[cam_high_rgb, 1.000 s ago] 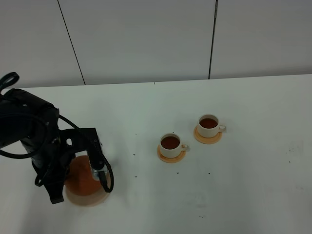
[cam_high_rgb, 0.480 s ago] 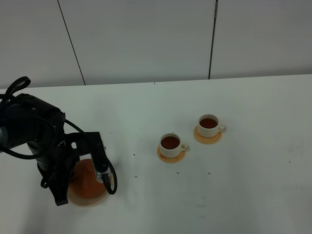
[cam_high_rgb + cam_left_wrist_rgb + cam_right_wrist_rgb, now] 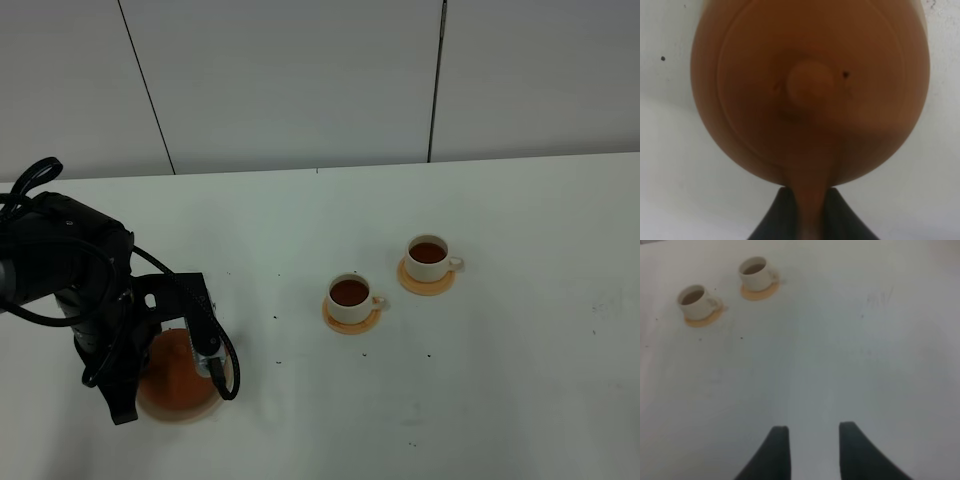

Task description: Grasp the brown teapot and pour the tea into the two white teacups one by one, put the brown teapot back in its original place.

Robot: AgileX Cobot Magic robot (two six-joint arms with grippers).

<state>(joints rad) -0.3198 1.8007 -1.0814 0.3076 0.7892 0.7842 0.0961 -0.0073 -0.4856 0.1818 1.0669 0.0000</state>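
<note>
Left hand (image 3: 807, 220) gripping brown teapot (image 3: 810, 90) handle, right hand (image 3: 810, 450) open, filled teacups (image 3: 349, 297) apart.

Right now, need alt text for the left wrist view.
Close, blurred top view of the brown teapot with its round lid knob, filling most of the frame. The left tool grips its handle. White table lies around it.

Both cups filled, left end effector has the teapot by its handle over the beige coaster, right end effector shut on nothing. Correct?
Not quite: the right end effector is open, not shut; the right wrist view shows its fingers spread over bare table. The rest stands: both cups hold tea, and the left end effector grips the teapot by its handle over the beige coaster.
</note>
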